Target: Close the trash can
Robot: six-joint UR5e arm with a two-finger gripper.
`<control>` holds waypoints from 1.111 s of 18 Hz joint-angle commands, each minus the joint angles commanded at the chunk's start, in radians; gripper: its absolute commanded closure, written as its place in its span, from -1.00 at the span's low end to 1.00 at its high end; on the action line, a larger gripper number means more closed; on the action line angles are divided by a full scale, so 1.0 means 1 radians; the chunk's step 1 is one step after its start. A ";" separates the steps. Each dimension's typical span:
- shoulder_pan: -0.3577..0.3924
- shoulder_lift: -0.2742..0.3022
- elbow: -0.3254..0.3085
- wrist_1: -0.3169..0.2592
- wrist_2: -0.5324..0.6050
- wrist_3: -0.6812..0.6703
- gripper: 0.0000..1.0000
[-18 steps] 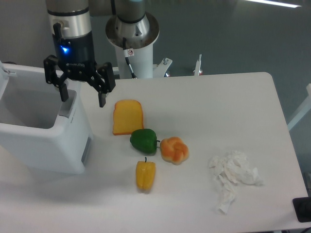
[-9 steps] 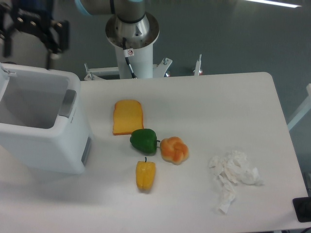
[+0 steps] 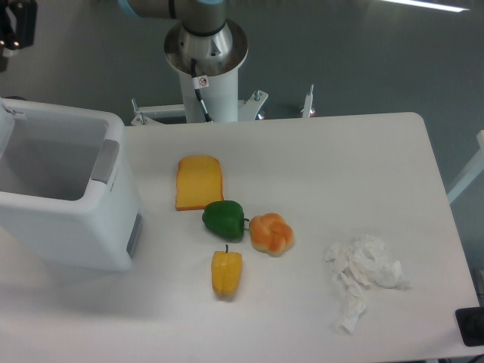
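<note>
The trash can (image 3: 72, 227), a large white boxy bin, stands at the table's left edge with its top open and its hollow inside showing. A grey latch strip (image 3: 106, 160) runs along its right rim, and a grey panel (image 3: 134, 234) is set in its right side. Only a sliver of the raised white lid (image 3: 6, 113) shows at the frame's left edge. My gripper (image 3: 13, 29) is high in the top-left corner, well above the bin. Just one black finger part is in view, so its opening is hidden.
Toy foods lie right of the bin: a yellow bread slice (image 3: 200, 181), a green pepper (image 3: 224, 219), an orange bun (image 3: 271, 234) and a yellow pepper (image 3: 226, 272). Crumpled white tissue (image 3: 363, 274) lies front right. The arm's base (image 3: 206, 53) stands behind the table.
My gripper has risen from just above the bin's right rim and swung left, ending mostly outside the frame at the top-left corner. The bin and foods have not moved.
</note>
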 joint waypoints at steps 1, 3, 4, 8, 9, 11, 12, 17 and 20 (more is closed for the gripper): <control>-0.002 -0.002 -0.002 0.000 0.000 0.000 -1.00; -0.008 -0.014 -0.006 0.000 0.003 0.002 -1.00; -0.014 -0.029 -0.008 0.002 0.006 0.003 -1.00; -0.037 -0.072 -0.008 0.006 0.055 0.005 -1.00; -0.038 -0.077 -0.008 0.005 0.072 0.005 -1.00; -0.037 -0.072 -0.009 0.003 0.109 0.006 -1.00; -0.035 -0.066 -0.009 0.002 0.127 0.008 -1.00; -0.025 -0.041 0.002 0.002 0.181 0.009 -1.00; 0.034 -0.044 -0.003 0.003 0.199 0.023 -1.00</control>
